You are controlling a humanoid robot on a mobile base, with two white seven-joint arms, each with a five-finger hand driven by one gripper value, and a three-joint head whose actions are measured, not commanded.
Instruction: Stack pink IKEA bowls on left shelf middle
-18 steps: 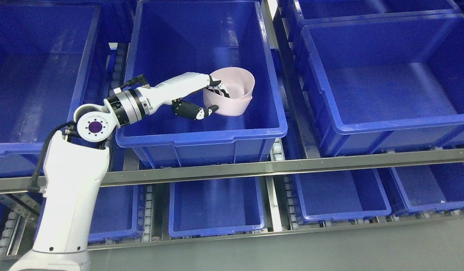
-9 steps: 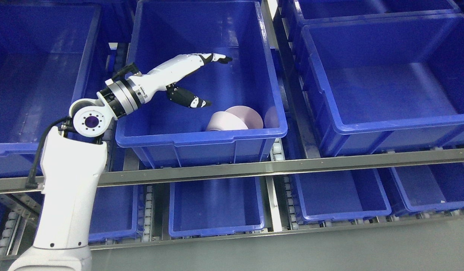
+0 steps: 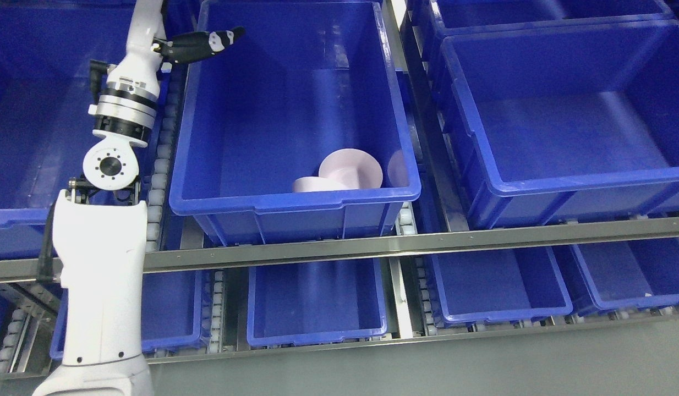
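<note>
Blue plastic bin [image 3: 295,201] on the shelf's middle level holds the pink bowls [image 3: 342,175], side by side and tipped against its near wall, partly hidden by the rim. They lie toward five o'clock, well apart from the left hand [image 3: 199,44], raised at the bin's eleven-o'clock corner, empty; only one extended finger shows, the rest cropped.

The left hand [image 3: 169,33] runs off the top edge above the middle bin [image 3: 295,201], so its finger posture cannot be read. The bin's front wall hides the lower parts of the pink bowls [image 3: 342,175] behind it.
</note>
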